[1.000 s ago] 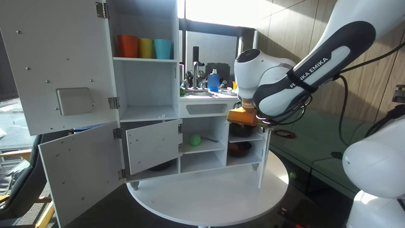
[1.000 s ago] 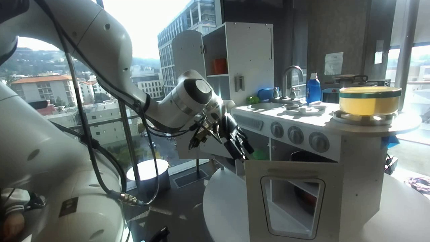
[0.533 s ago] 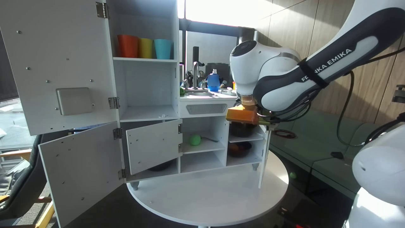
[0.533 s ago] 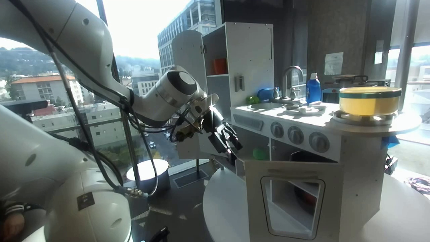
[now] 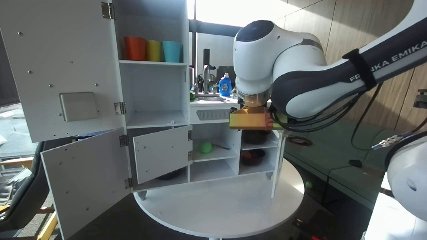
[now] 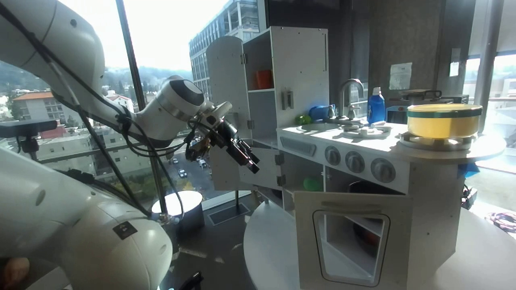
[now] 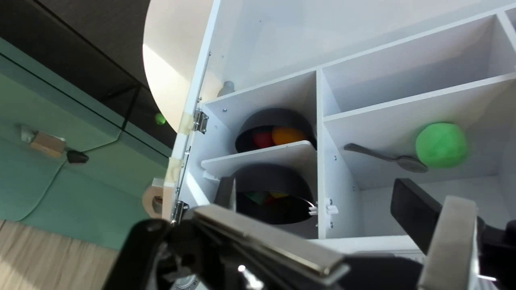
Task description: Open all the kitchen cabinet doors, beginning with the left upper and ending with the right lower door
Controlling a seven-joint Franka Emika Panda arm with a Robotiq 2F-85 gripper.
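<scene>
The upper left door (image 5: pixel 63 66) stands wide open on the tall white cabinet. The lower left door (image 5: pixel 86 183) and the small middle door (image 5: pixel 163 155) also stand open. The right lower door, with a window, stands swung out in both exterior views (image 5: pixel 279 166) (image 6: pixel 350 204). It shows nearly edge-on in the wrist view (image 7: pixel 199 76). My gripper (image 6: pixel 252 164) is in the air in front of the cabinet, apart from every door. Its fingers are spread wide with nothing between them in the wrist view (image 7: pixel 318 201). In an exterior view the orange mount hides the fingers.
Dark pots (image 7: pixel 274 193) sit behind the right door. A green ball (image 7: pixel 441 145) and a spoon (image 7: pixel 383 157) lie in the middle compartment. Cups (image 5: pixel 153 50) stand on the upper shelf. A yellow pot (image 6: pixel 443 121) and blue bottle (image 6: pixel 376 106) stand on the counter.
The arm has drawn back and slightly up, away from the cabinet. The gripper has moved off from above the right door's edge. The doors look unmoved.
</scene>
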